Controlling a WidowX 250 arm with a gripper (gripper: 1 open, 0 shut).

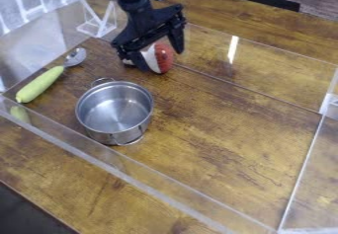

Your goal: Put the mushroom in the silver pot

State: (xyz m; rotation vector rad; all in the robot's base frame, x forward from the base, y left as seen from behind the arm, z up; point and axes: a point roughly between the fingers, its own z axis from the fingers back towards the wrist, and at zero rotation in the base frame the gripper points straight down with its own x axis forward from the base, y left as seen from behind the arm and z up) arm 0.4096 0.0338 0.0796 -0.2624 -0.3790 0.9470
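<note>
Single high view, angled down across the wooden table (pixel 224 110) from its near corner

I work in a lab-style test station: a dark wooden surface (pixel 224 119) fenced by clear acrylic walls (pixel 79 139), set with a green-handled spoon, not a real kitchen.

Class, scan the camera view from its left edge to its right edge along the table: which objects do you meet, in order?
green-handled spoon → silver pot → mushroom, with the open gripper straddling it.
</note>
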